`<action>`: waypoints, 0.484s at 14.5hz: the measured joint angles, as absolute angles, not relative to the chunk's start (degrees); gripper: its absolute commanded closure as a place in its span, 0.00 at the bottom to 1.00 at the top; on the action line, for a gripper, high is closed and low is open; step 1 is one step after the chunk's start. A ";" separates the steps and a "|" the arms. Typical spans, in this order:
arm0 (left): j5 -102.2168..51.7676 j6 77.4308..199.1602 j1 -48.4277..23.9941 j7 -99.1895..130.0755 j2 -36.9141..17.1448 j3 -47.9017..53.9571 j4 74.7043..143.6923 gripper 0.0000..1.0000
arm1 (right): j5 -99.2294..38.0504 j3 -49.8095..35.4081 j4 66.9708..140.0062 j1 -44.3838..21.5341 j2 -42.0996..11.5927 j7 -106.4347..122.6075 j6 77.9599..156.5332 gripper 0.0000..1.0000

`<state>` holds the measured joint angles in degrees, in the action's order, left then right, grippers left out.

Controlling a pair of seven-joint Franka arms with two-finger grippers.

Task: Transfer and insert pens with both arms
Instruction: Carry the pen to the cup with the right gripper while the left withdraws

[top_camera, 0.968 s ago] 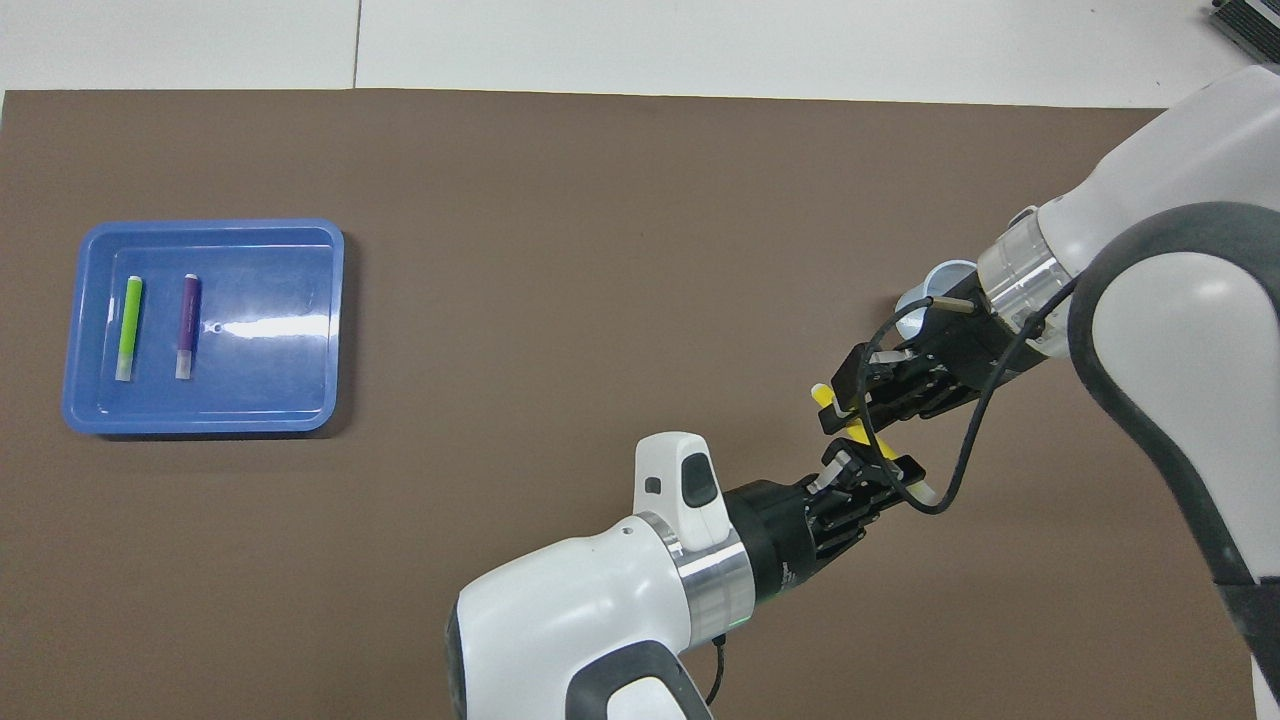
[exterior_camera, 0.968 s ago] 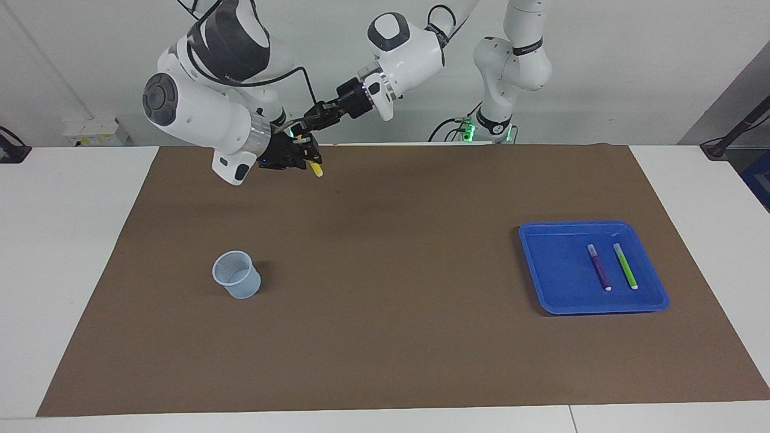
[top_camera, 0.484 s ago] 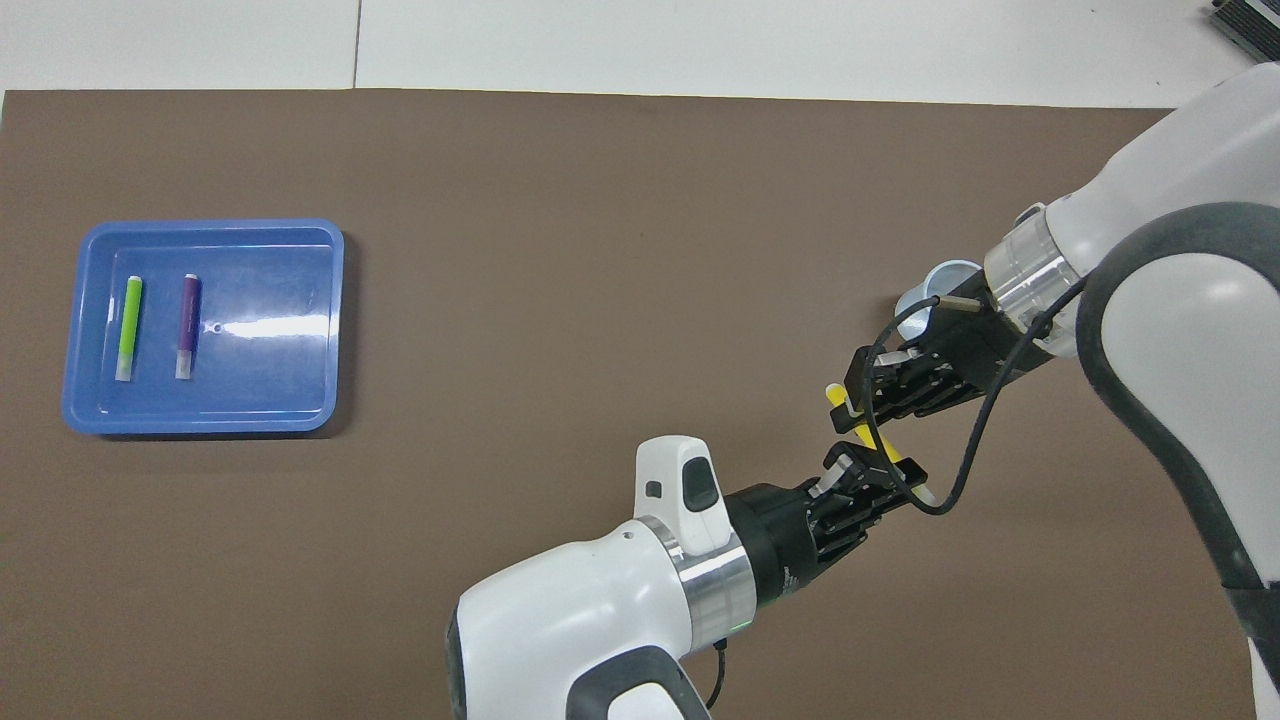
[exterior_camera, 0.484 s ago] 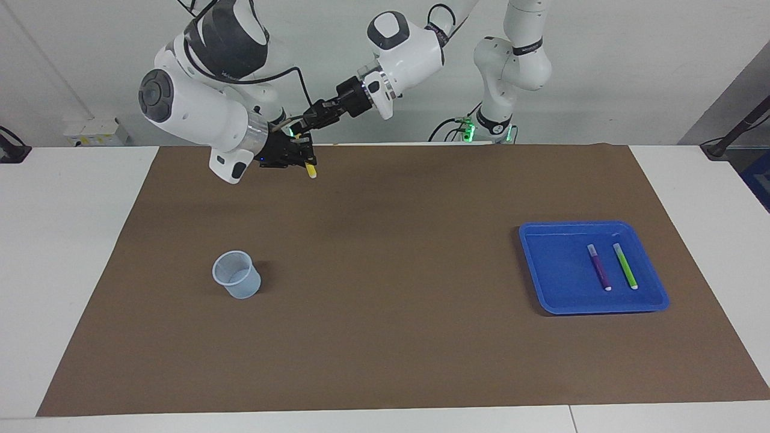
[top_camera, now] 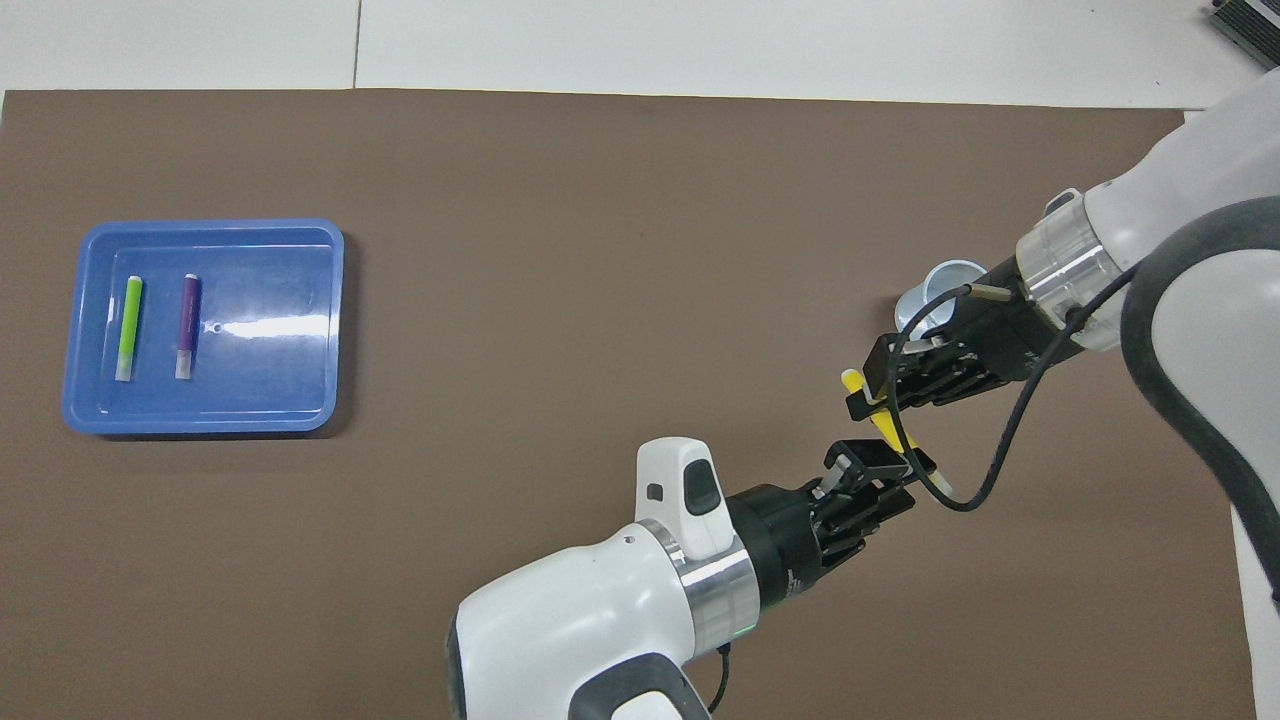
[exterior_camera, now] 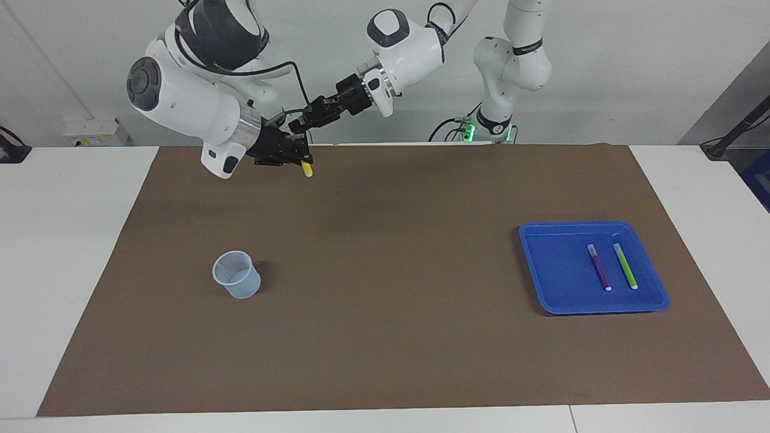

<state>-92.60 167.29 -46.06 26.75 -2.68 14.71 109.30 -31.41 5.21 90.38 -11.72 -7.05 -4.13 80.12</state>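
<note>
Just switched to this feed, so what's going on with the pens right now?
A handover in mid-air near the robots' edge of the mat. The right gripper is shut on the yellow pen, with the left gripper right beside it. The purple pen and green pen lie in the blue tray; the cup looks empty.

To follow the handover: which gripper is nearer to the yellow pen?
Right. The right gripper is shut on the yellow pen; the left gripper is at the pen's other end, touching or not I cannot tell.
</note>
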 measured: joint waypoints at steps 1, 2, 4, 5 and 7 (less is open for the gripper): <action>-92.62 169.09 -46.06 26.77 -2.68 15.49 109.30 0.00 | -31.41 5.25 90.21 -11.26 -6.87 -3.55 80.25 1.00; -92.64 170.57 -46.08 26.78 -2.68 16.19 109.29 0.00 | -31.41 5.26 90.13 -10.83 -6.65 -2.58 80.51 1.00; -92.67 171.74 -46.09 26.80 -2.67 16.90 109.28 0.00 | -31.39 5.31 90.09 -9.80 -6.16 1.34 81.54 1.00; -92.68 171.95 -46.09 26.82 -2.67 16.92 109.25 0.00 | -31.38 5.32 90.09 -8.82 -5.84 4.35 83.11 1.00; -92.68 172.65 -46.09 26.82 -2.67 16.87 109.20 0.00 | -31.37 5.43 90.14 -6.17 -5.28 10.65 86.90 1.00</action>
<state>-92.68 172.65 -46.09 26.82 -2.67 16.87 109.20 -31.37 5.43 90.14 -6.17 -5.28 10.65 86.90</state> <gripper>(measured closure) 0.000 0.815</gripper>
